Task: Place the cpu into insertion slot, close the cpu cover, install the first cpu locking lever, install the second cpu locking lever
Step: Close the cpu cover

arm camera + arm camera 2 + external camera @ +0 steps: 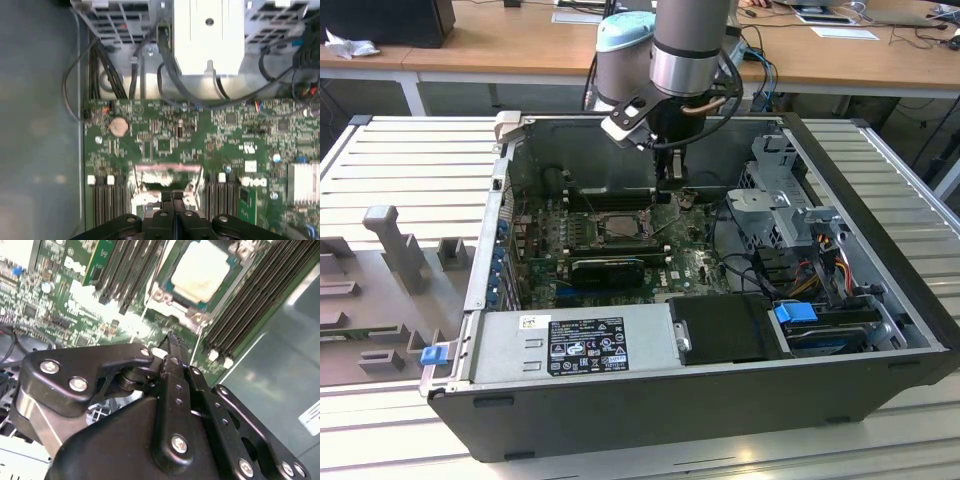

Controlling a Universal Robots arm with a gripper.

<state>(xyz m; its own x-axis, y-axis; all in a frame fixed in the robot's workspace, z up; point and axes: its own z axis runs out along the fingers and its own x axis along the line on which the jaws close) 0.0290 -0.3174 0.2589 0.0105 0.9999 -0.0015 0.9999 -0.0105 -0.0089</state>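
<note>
Nearest the exterior camera, an open computer case lies on its side; a grey power supply runs along its near wall; a black drive cover sits just to the exterior view's right of that. Farther in lies the green motherboard; near its middle is the insertion slot, square with a silver rim. The cpu rests flat inside the slot, pale face up, as the second wrist view shows. Beyond it, toward the far side and the exterior view's right, the gripper hangs low over the board, just beside the slot's edge; its fingers are pressed together and appear to grip nothing; whether the tips touch the slot's metal cannot be told. At the far side, desks stand behind the case.

The chip is probably light, thin and stiff; its smooth face would likely slip under a pinch; its underside contacts are likely delicate; opposite side edges look like the safest places to hold it.
</note>
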